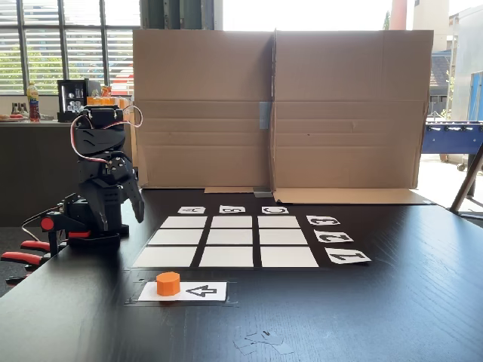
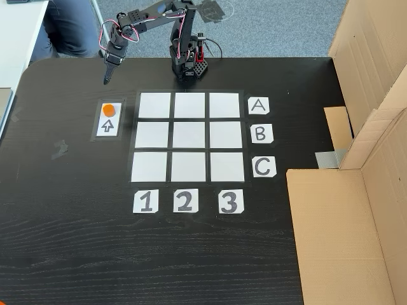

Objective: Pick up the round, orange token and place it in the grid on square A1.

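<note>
**Q:** Where are you at with the token run?

**Me:** Very start, I'd say. In the fixed view from the front, the round, orange token [image 1: 168,283] sits on the arrow card [image 1: 183,291], at the card's left end, just in front of the grid [image 1: 226,241]. The gripper [image 1: 138,211] hangs off to the left, pointing down near the arm's base [image 1: 90,222], well apart from the token. The jaws look part open with nothing in them, but honestly I can't tell for sure at this size.

**Q:** And from above?

**Me:** In the other fixed view the gripper [image 2: 107,79] hovers above the table just beyond the card [image 2: 109,119], tip down, holding nothing. The token [image 2: 109,109] is on the card's upper end. Square A1 [image 2: 154,105] is the top-left cell there, right beside the card, and it's bare.

**Q:** Next move?

**Me:** My guess: open the jaws wider, come down over the token, pinch it, then a short hop sideways to A1.

**Q:** Anything in the way?

**Me:** Not really. The cardboard walls [image 2: 375,76] stand at the far side of the table [image 2: 76,241], the label cards A [image 2: 257,105] and 1 [image 2: 145,201] lie flat. Only worry is the token being small, so an off-centre pinch could nudge it.
</note>
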### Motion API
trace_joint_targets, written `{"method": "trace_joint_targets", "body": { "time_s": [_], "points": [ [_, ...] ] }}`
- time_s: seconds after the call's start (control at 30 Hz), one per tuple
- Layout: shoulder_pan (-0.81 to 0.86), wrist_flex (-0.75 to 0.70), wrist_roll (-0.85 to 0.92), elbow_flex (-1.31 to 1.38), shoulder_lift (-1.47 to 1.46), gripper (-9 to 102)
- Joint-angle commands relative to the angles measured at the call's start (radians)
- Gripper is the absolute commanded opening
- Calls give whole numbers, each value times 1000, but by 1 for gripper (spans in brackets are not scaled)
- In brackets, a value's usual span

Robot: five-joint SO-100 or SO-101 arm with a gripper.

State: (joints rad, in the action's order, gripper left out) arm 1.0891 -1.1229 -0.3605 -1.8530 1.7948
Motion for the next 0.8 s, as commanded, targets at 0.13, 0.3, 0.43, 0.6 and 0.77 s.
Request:
{"method": "trace_joint_targets", "body": {
  "time_s": [0.13, 0.3, 0.43, 0.6, 0.77],
  "points": [
    [-91, 8, -48, 101, -103, 24],
    [-98, 8, -58, 167, -209, 25],
    [-92, 21, -58, 201, -270, 26],
    [-83, 26, -58, 241, -341, 26],
    [-83, 32, -58, 268, -403, 27]
  ]
}}
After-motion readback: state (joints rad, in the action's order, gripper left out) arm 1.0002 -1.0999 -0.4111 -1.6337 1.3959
